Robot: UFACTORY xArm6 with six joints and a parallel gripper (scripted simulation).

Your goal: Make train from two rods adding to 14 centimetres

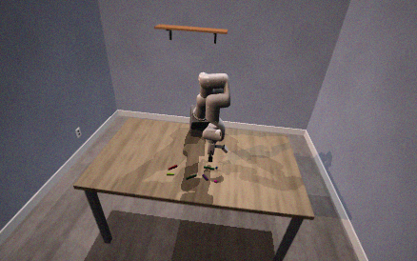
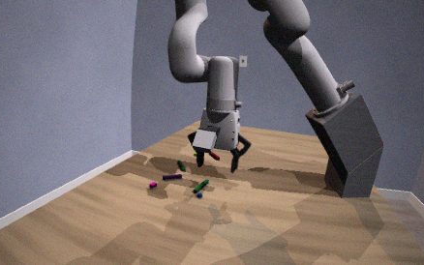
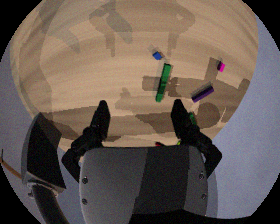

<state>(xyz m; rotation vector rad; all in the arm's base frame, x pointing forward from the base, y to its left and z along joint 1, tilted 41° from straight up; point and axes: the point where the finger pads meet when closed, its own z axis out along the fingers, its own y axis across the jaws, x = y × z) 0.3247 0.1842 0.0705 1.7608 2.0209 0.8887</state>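
Above the wooden desk (image 1: 120,157), the arm (image 2: 287,29) hangs its claw (image 2: 217,164) pointing straight down, jaws fully spread and nothing between them. The fingertips (image 2: 233,167) stand clear of the desk surface, near the group of rods.

Rod positions, exterior view:
- A green rod (image 2: 200,186) lies flat, in front of the claw and slightly to its left, angled diagonally.
- A blue rod (image 2: 199,195) lies just beside the near end of the green rod; whether the two touch cannot be told.
- A purple rod (image 2: 171,177) lies flat to the left of the green rod, apart from it.
- A magenta rod (image 2: 153,185) lies further left, near the purple rod's left end but apart from it.
- A second, darker green rod (image 2: 181,165) lies behind the purple rod, near the claw's left finger.
- A red rod (image 2: 215,156) shows between the claw's fingers, on the desk behind them.

Rod positions, top view:
- The red rod (image 1: 172,167) and a lime rod (image 1: 170,173) lie together on the left of the group, well apart from the remainder.
- The purple rod (image 1: 205,177) and magenta rod (image 1: 215,181) lie on the right, below the claw.

Wrist view: the green rod (image 3: 164,82) lies ahead of the claw, between the lines of the two fingers, with the blue rod (image 3: 157,55) beyond its far end. The purple rod (image 3: 203,92) and magenta rod (image 3: 220,66) lie to the right.

No two rods lie end to end in a straight line.
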